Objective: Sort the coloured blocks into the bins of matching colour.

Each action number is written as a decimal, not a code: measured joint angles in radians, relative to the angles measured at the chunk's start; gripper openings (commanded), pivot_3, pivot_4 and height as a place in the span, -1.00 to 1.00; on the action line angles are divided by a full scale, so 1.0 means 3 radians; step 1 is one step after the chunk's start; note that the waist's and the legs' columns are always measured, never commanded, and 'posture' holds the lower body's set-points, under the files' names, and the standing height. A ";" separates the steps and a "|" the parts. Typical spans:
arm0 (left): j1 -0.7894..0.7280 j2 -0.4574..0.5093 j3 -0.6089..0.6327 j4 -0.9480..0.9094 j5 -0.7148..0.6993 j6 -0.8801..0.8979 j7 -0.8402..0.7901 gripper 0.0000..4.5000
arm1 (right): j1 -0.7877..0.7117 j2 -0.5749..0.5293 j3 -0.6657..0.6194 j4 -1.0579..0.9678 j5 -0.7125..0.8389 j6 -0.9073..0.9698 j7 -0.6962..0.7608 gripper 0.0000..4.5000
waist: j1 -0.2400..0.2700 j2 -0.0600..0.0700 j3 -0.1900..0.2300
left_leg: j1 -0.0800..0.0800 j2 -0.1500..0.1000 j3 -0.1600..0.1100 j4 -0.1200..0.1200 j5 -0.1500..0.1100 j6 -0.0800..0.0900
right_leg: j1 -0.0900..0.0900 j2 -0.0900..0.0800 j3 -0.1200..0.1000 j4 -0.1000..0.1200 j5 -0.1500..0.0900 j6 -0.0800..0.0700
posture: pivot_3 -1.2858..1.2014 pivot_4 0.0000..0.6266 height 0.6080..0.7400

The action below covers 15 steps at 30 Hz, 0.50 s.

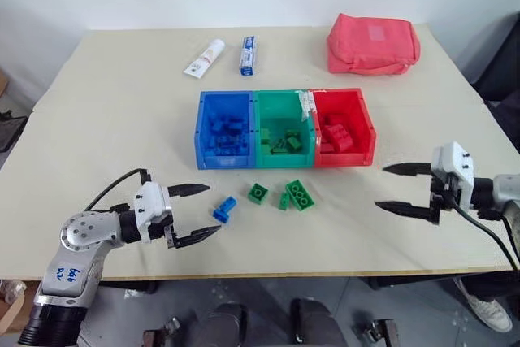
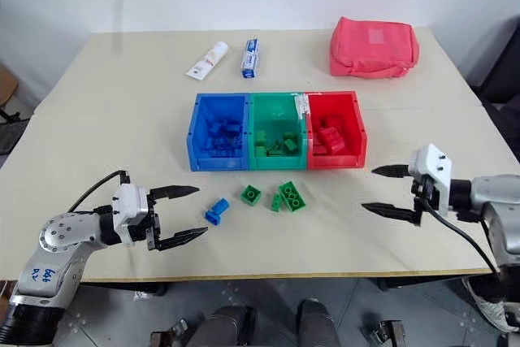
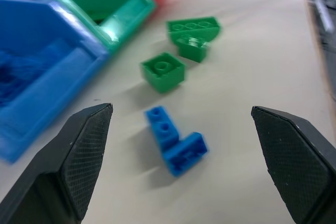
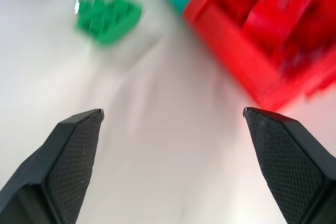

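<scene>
The tabletop [image 1: 106, 119] carries, near its middle, the three joined bins: the blue bin [image 1: 203, 119] on the robot's left, the green bin [image 1: 280, 105] in the middle and the red bin [image 1: 366, 123] on the right, each already holding bricks of its own colour. Well behind them lie a red fabric pouch [image 1: 373, 44] and two toothpaste tubes [image 1: 205, 58].

On the bare surface just in front of the bins, four bricks are left unsorted: a blue block [image 1: 224, 210], a small green block [image 1: 258, 193], and a larger green block [image 1: 301, 193] with another small green one touching its side.

The left gripper [image 1: 197, 214] is held level with its jaws spread wide and empty, pointed at the blue block, which lies just ahead of them. The right gripper [image 1: 396, 188] is likewise released and empty, standing apart near the red bin.

The step in hand is judged to be the right gripper's approach to the green bricks. A short advance is called for, so that a green brick is bracketed before the jaws are closed.
</scene>
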 measured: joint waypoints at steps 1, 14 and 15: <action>-0.0005 -0.0010 0.0000 0.0006 0.0000 -0.0021 -0.0002 1.00 | 0.0023 0.0003 0.0009 -0.0034 -0.0017 -0.0020 -0.0008 0.98 | -0.0006 0.0001 0.0000 | 0.0000 0.0000 0.0001 -0.0001 0.0000 0.0000 | -0.0001 0.0000 0.0001 0.0001 0.0000 0.0000 | 0.03 -0.52 1.00; 0.0123 -0.0067 -0.0008 -0.0065 0.0024 -0.0110 0.0044 1.00 | -0.0198 0.0746 0.1086 -0.1276 -0.0208 0.1381 -0.1057 0.98 | 0.0015 0.0001 0.0000 | -0.0005 -0.0005 -0.0009 -0.0001 0.0000 -0.0001 | -0.0003 -0.0006 0.0005 -0.0001 0.0000 0.0000 | 0.03 -0.52 1.00; 0.0154 -0.0067 0.0008 -0.0081 0.0024 -0.0101 0.0061 1.00 | -0.0248 0.0825 0.1131 -0.1272 -0.0260 0.1468 -0.1175 0.98 | 0.0015 0.0000 0.0000 | -0.0005 -0.0005 -0.0009 -0.0001 0.0000 -0.0001 | -0.0003 -0.0005 0.0005 -0.0001 0.0000 0.0000 | 0.03 -0.52 1.00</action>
